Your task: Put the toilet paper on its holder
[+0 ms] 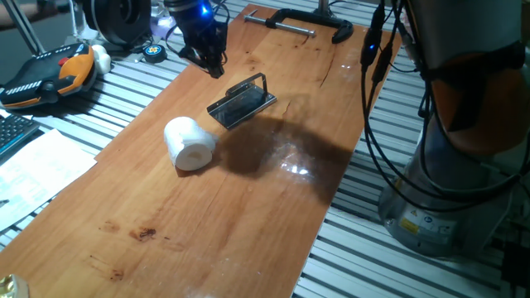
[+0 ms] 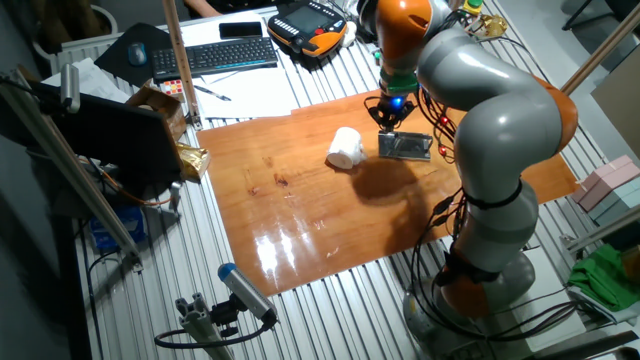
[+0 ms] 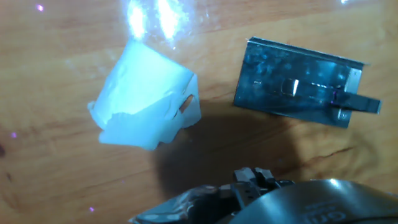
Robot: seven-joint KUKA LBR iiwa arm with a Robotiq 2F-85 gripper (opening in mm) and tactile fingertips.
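The toilet paper (image 1: 189, 142) is a white roll lying on its side on the wooden table, with its hollow end facing the front. It also shows in the other fixed view (image 2: 345, 148) and in the hand view (image 3: 146, 99), where its torn edge hangs loose. The holder (image 1: 242, 103) is a dark grey plate with a thin raised bar, lying just behind and to the right of the roll (image 2: 405, 147) (image 3: 295, 84). My gripper (image 1: 205, 62) hangs above the table behind both things, touching neither. Its jaws are shut and empty (image 2: 388, 118) (image 3: 254, 177).
A large black clamp (image 1: 302, 23) lies at the table's far edge. An orange and black pendant (image 1: 45, 74) and papers sit on the slatted bench to the left. Cables (image 1: 389, 124) hang beside the robot base (image 1: 464, 165) on the right.
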